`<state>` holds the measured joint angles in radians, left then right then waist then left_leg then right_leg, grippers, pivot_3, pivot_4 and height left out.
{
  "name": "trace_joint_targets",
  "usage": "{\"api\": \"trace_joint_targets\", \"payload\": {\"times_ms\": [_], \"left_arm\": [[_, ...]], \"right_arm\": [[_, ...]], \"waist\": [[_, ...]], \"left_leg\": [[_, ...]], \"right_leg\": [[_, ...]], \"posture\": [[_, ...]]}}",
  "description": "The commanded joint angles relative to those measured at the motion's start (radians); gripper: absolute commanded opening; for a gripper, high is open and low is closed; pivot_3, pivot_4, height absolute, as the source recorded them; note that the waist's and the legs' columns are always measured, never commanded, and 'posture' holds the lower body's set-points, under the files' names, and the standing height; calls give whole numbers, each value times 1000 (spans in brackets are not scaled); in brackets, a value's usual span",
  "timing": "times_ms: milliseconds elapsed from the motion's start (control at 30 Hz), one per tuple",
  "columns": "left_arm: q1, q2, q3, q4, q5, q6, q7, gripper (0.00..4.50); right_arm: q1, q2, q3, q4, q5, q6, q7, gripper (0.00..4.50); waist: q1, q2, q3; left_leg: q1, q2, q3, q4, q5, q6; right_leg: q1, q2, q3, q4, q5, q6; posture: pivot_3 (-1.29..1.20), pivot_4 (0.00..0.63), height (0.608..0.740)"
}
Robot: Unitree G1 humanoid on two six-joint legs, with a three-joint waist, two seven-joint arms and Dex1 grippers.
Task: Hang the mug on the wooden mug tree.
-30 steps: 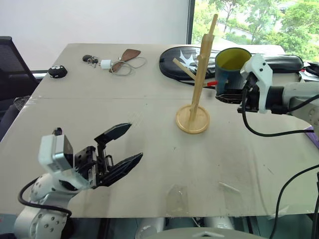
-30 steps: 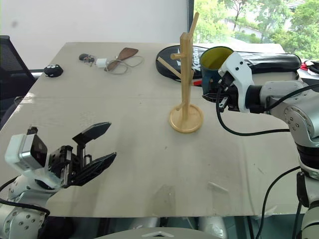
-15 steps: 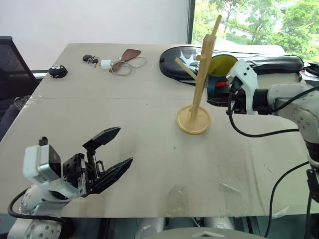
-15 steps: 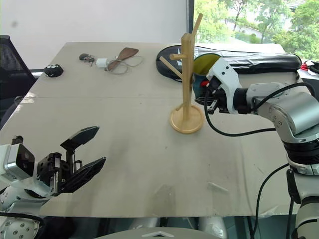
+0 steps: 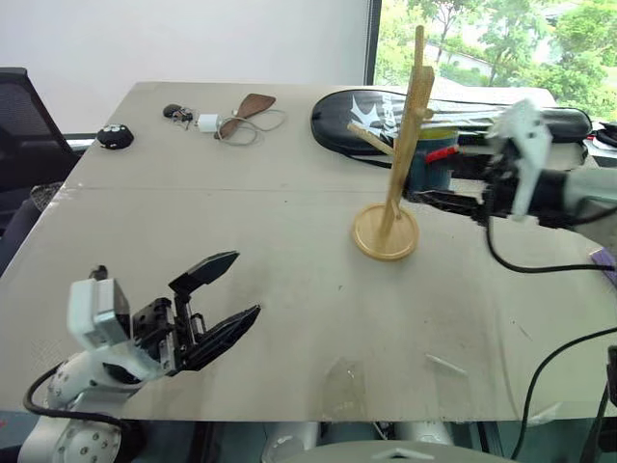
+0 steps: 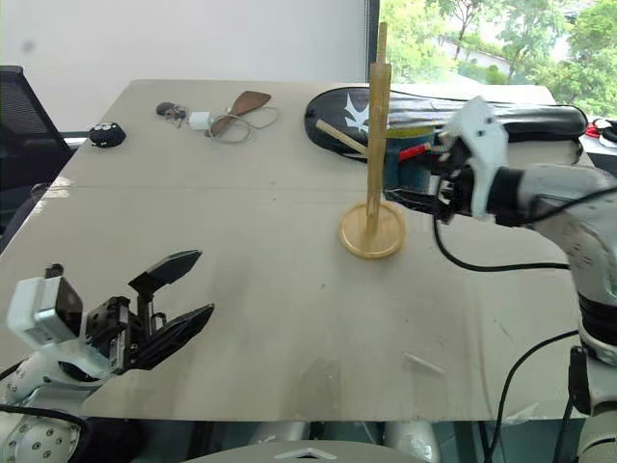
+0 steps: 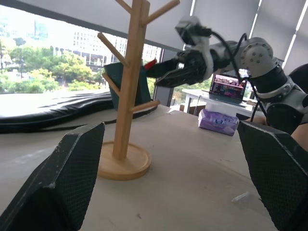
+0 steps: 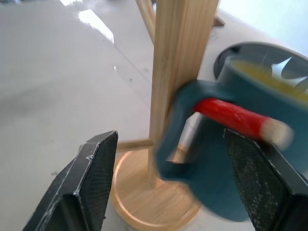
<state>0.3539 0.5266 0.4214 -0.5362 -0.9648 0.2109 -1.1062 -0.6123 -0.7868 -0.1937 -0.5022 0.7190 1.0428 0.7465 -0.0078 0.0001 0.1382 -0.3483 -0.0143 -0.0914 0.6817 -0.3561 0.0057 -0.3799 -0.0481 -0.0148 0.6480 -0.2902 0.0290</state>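
Observation:
The wooden mug tree (image 5: pixel 403 145) stands on its round base mid-table, toward the right. The teal mug (image 5: pixel 431 174) with a yellow inside hangs against the pole's right side. Its handle (image 8: pixel 175 125) is looped over a red peg (image 8: pixel 226 115). My right gripper (image 8: pixel 171 144) is open. One finger (image 8: pixel 91 183) stands clear of the mug on one side and the other finger (image 8: pixel 260 187) stands beside the mug's body. My left gripper (image 5: pixel 246 285) is open and empty, well above the table's front left.
A long black bag (image 5: pixel 482 111) lies behind the tree. Keys, a white charger with cable (image 5: pixel 207 123) and a brown leather piece lie at the back left, with a small black object (image 5: pixel 114 137) beside them. A purple tissue pack (image 7: pixel 219 120) sits at the right.
The right gripper carried the mug left to the tree, then opened and drew back a little. The mug now hangs from the peg. The view has shifted slightly.

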Motion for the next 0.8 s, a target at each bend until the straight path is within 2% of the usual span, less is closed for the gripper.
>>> {"api": "trace_joint_targets", "payload": {"times_ms": [33,167,300,500,667,800], "left_arm": [[-6,36,-7,6,-6,39,2,4500],[-25,64,-18,39,57,48,22,4500],[-15,78,-40,68,172,23,48,4500],[27,114,-39,108,219,45,27,4500],[65,145,-38,130,244,64,17,4500],[56,158,-48,124,264,99,53,4500]], "right_arm": [[54,6,-136,-104,103,1,-30,3584],[229,2,-253,-158,125,-31,-58,3584],[502,-13,-359,-191,53,-140,4,3584],[874,15,-458,-107,-124,-419,148,3584],[1035,22,-501,-15,-173,-569,254,3584],[1076,18,-481,23,-206,-635,274,3584]], "waist": [[-4,0,0],[-3,0,0],[2,2,1],[19,0,0],[15,0,0],[18,0,0]], "left_leg": [[0,0,0,0,0,0],[1,0,0,0,0,0],[1,0,2,-1,0,1],[2,0,3,-2,0,1],[6,1,3,-2,0,1],[6,1,3,-2,0,1]], "right_leg": [[0,0,0,0,0,0],[1,0,0,1,0,0],[1,0,1,0,0,0],[2,1,2,-2,0,1],[4,1,2,1,1,1],[5,1,2,1,1,1]], "posture": [[0,150,740],[0,150,740],[0,150,740],[0,150,740],[0,150,740],[0,150,740]]}}
